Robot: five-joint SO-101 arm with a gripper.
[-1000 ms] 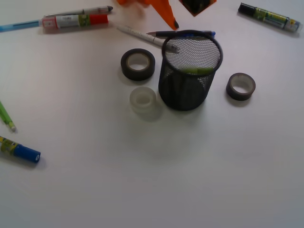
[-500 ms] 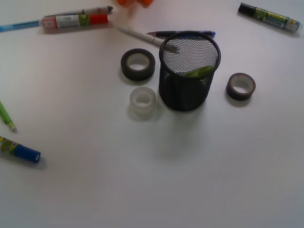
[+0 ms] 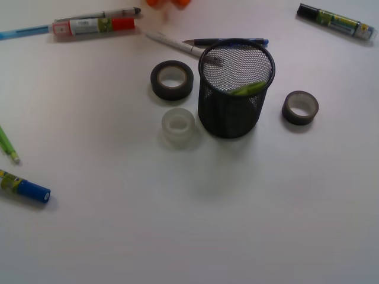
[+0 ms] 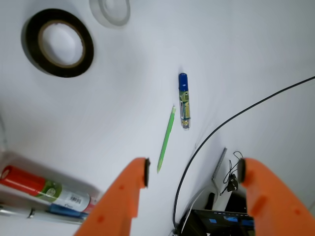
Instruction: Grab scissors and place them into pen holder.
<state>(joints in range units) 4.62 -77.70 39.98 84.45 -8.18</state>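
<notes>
The lower half of the white table point(image 3: 195, 231) lies bare. At centre, the pen holder point(image 3: 232, 106) holds the scissors point(image 3: 249, 89) – tape rolls point(image 3: 172, 80) flank it. The gripper point(image 4: 193, 174), at the front view's top edge, is spread wide, grasping nothing

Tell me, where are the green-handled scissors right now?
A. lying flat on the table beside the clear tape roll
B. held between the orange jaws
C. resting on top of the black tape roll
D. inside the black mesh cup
D: the front view shows the lime-green handles of the scissors inside the pen holder, while the wrist view shows the gripper with jaws apart and nothing between them.
</notes>
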